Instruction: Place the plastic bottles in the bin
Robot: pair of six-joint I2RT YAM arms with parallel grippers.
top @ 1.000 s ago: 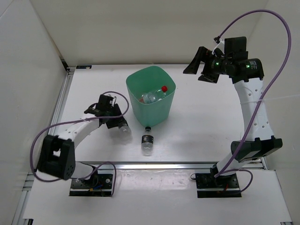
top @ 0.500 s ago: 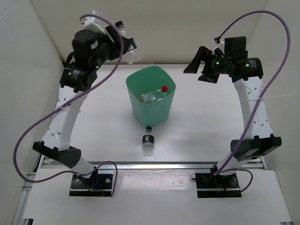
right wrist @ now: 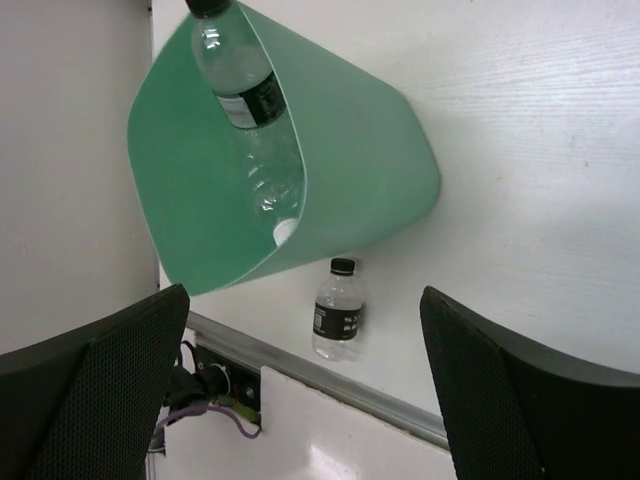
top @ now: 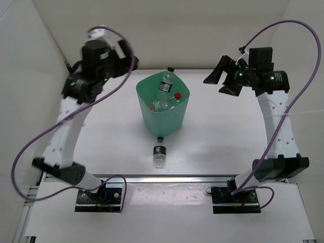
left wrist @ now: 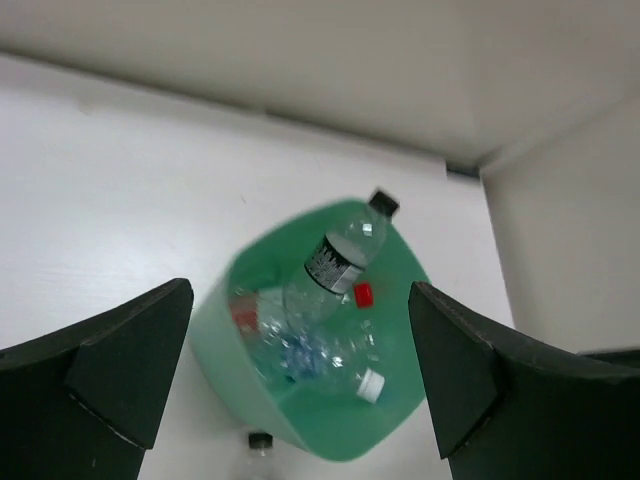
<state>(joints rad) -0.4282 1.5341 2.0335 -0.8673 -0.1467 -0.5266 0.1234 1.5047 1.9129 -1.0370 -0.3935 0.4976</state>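
Left gripper (left wrist: 300, 290) and right gripper (top: 221, 82) gape empty, but the black-capped bottle (top: 164, 83) pokes over the bin (top: 167, 121) rim, so bumping the bin while fetching the loose bottle (top: 159, 154) might topple it out.

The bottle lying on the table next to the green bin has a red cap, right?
No, its cap is black, not red. The right wrist view shows the bottle lying on the table next to the green bin.

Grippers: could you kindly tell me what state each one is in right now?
Left gripper: open, holding nothing.
Right gripper: open, holding nothing.
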